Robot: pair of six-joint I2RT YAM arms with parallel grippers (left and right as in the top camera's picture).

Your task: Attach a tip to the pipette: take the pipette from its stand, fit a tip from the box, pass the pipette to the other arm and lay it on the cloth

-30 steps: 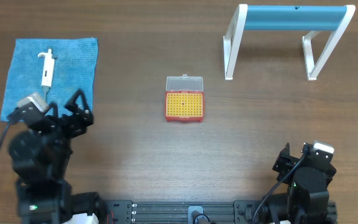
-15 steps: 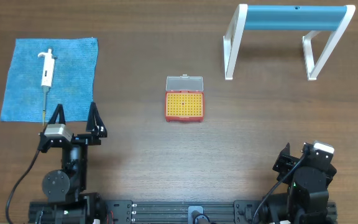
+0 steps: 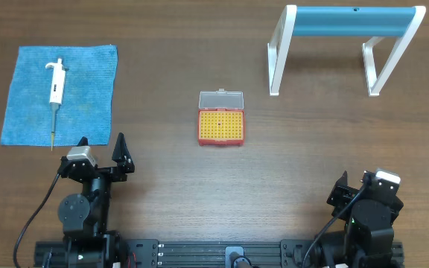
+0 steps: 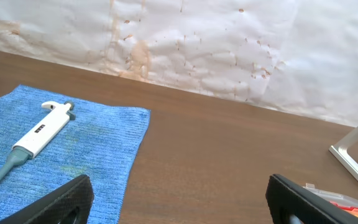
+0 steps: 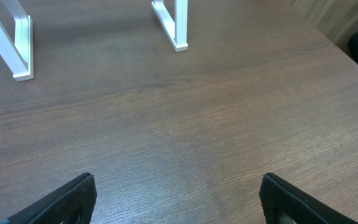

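The white pipette [image 3: 56,84] lies on the blue cloth [image 3: 88,82] at the table's far left, its yellowish tip pointing toward the cloth's near edge. In the left wrist view the pipette [image 4: 41,131] rests on the cloth [image 4: 98,155] with nothing touching it. My left gripper [image 3: 100,152] hovers just off the cloth's near right corner, open and empty. The red tip box [image 3: 220,127] sits mid-table, its clear lid folded back. My right gripper [image 5: 179,208] is open and empty near its base at the bottom right. The pipette stand [image 3: 348,22] is at the back right.
The stand's white feet [image 5: 18,46] lie beyond the right gripper across bare wood. A corner of the tip box [image 4: 344,200] and a stand leg [image 4: 356,152] appear in the left wrist view. A pale wall [image 4: 197,43] borders the table's far side.
My left arm has pulled back from the cloth toward its base and swung right, gripper open. The pipette stays on the cloth. The right arm has not moved.
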